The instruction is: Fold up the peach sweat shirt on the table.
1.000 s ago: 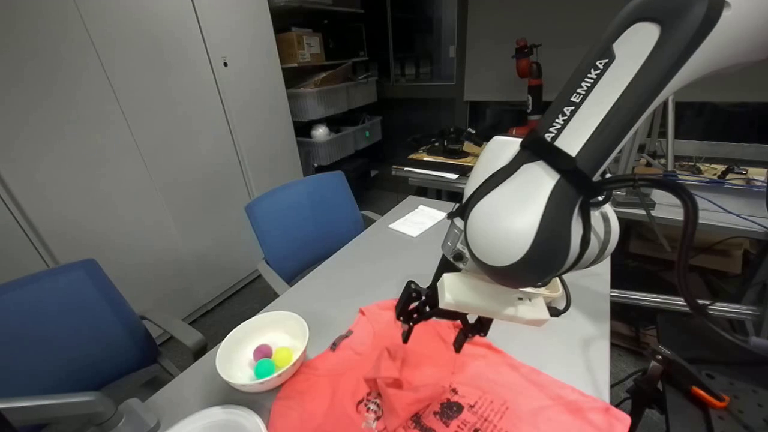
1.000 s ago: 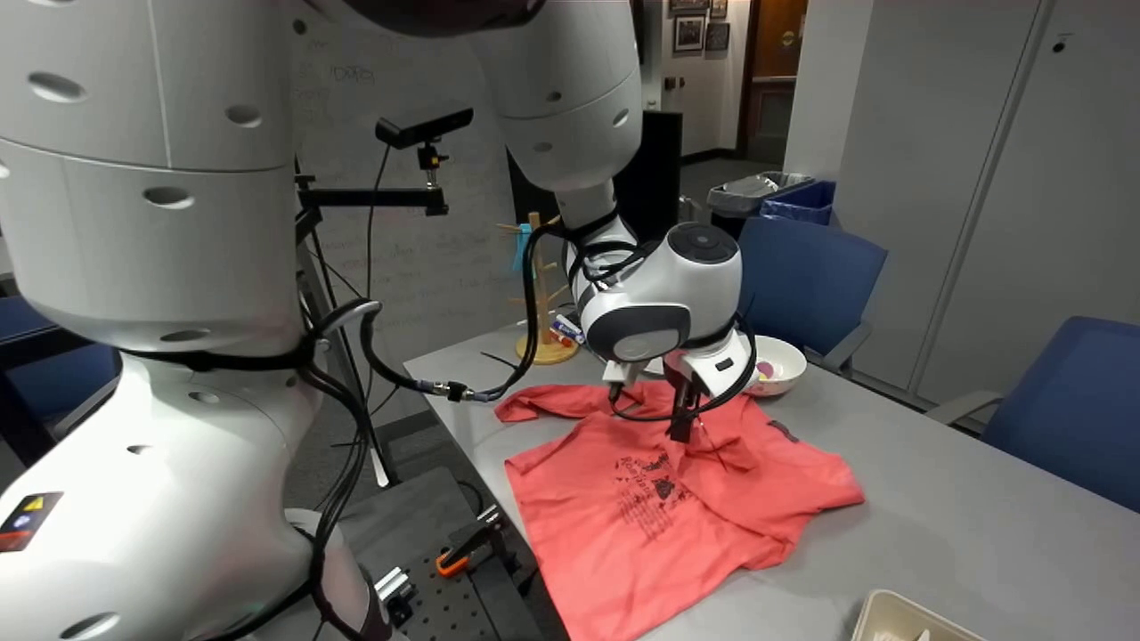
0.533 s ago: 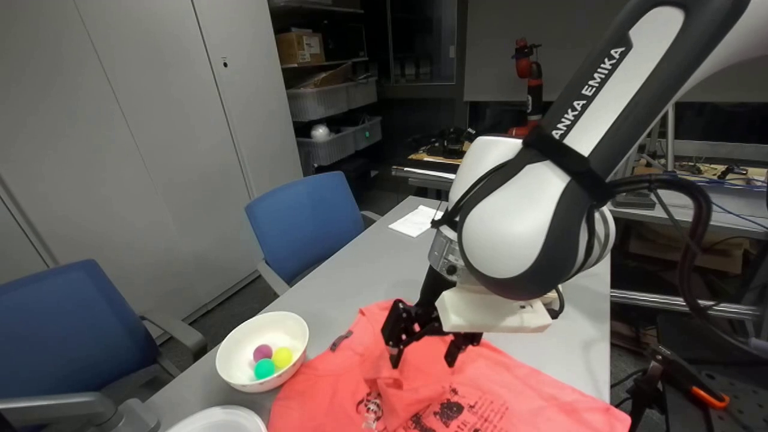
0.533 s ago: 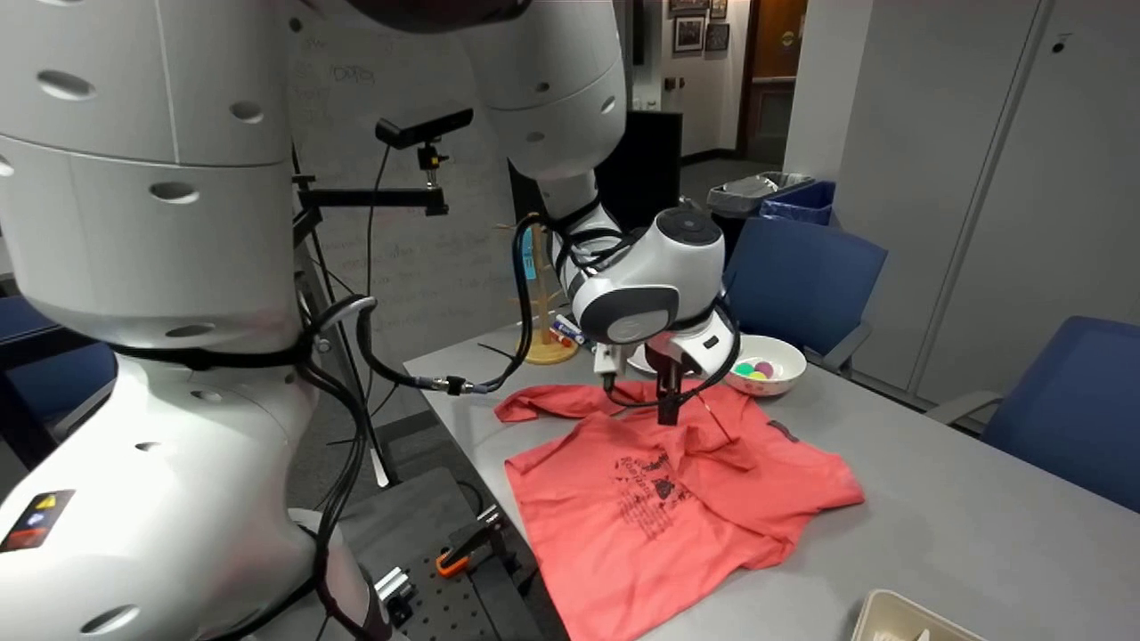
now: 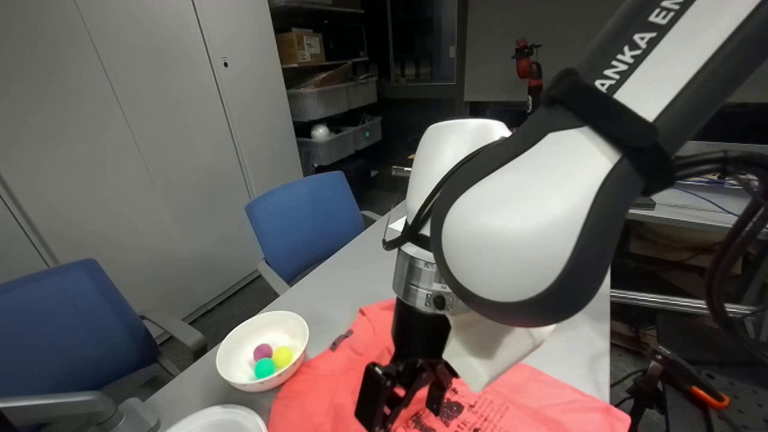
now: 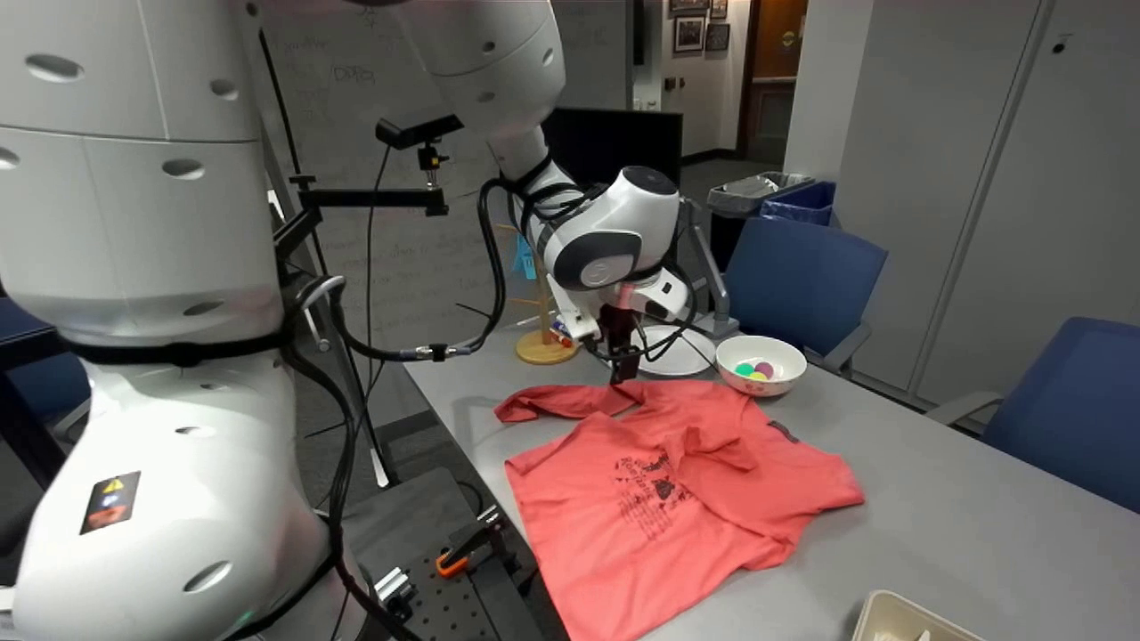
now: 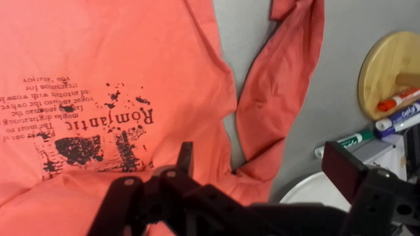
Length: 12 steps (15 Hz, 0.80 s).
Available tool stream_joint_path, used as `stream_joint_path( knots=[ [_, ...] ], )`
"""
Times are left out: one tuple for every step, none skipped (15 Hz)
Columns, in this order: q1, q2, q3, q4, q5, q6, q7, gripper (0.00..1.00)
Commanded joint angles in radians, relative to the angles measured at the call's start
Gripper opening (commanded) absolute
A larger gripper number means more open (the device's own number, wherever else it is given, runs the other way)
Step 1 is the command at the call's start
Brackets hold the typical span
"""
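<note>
In the wrist view we find, leftmost, the peach sweat shirt [image 7: 157,75] lying rumpled and print-up on the grey table [image 7: 234,39]; then the gripper [image 7: 259,146], its fingers wide apart, a sleeve [image 7: 279,85] showing between them; further right, a white plate [image 7: 315,190], a green marker [image 7: 356,139] and a round wooden stand [image 7: 384,62].

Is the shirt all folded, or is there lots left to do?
Not yet. Looks done: one sleeve seems laid across the front of the shirt. In hand: nothing is gripped; the fingers are open near the other sleeve. Left: that sleeve, which sticks out, and probably the rest, which lies mostly flat.
</note>
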Motion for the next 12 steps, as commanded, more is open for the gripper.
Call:
stream_joint_path(
  knots=[
    [0.09, -0.006, -0.082, 0.006, 0.03, -0.028, -0.048, 1.0],
    [0.093, -0.005, -0.086, 0.006, 0.029, -0.035, -0.063, 1.0],
    [0.093, -0.004, -0.087, 0.006, 0.029, -0.036, -0.073, 1.0],
    [0.093, -0.004, -0.09, 0.006, 0.028, -0.037, -0.078, 1.0],
    [0.091, -0.001, -0.09, 0.011, 0.014, -0.055, -0.105, 1.0],
    [0.106, 0.005, -0.097, 0.013, -0.02, -0.053, -0.125, 1.0],
    [0.124, 0.01, -0.107, 0.014, -0.042, -0.049, -0.145, 1.0],
    [0.143, 0.021, -0.109, 0.017, -0.062, -0.045, -0.183, 1.0],
    [0.162, 0.029, -0.112, 0.016, -0.082, -0.034, -0.203, 1.0],
    [0.18, 0.042, -0.11, 0.019, -0.1, -0.03, -0.224, 1.0],
    [0.192, 0.056, -0.103, 0.024, -0.108, -0.026, -0.253, 1.0],
    [0.206, 0.065, -0.094, 0.028, -0.118, -0.025, -0.278, 1.0]
  ],
)
